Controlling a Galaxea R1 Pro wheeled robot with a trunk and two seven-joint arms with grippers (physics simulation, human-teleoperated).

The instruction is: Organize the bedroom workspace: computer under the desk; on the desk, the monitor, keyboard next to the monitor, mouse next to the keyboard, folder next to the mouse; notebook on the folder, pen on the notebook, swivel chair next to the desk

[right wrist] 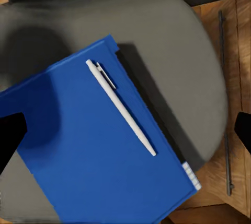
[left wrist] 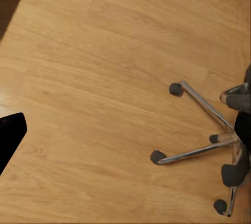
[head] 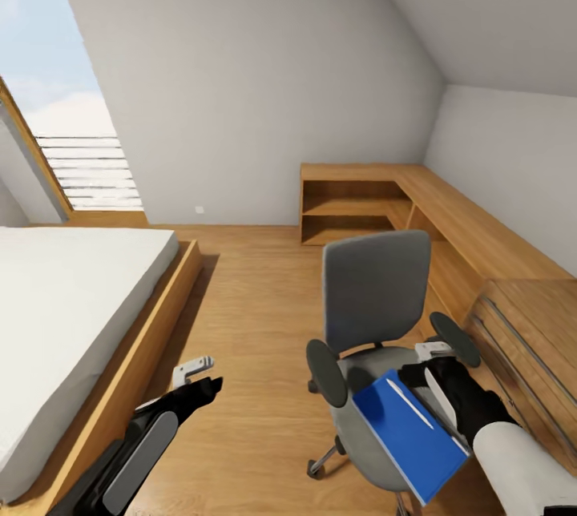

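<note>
Blue folder [head: 413, 436] w/ white pen [head: 409, 403] lying on top, resting on seat of swivel chair [head: 375, 292]; right gripper [head: 439, 376] above folder, open and empty, tho fingertips mostly hidden in head view. Left gripper [head: 192, 372] low over bare wood floor [head: 256, 316] beside bed [head: 72, 300], holding nothing; spread of jaws can't be told.

Progress, as judged: early. Folder not lifted yet; desk in view; monitor, keyboard, mouse, computer not seen here, notebook not made out either. All placing, stacking, chair move still to do.

Right wrist view: pen clip, folder's pale page edge [right wrist: 191, 176], shadow on grey seat beside folder resting on cushion. Left wrist view: chrome star base [left wrist: 209, 140] and casters.
</note>
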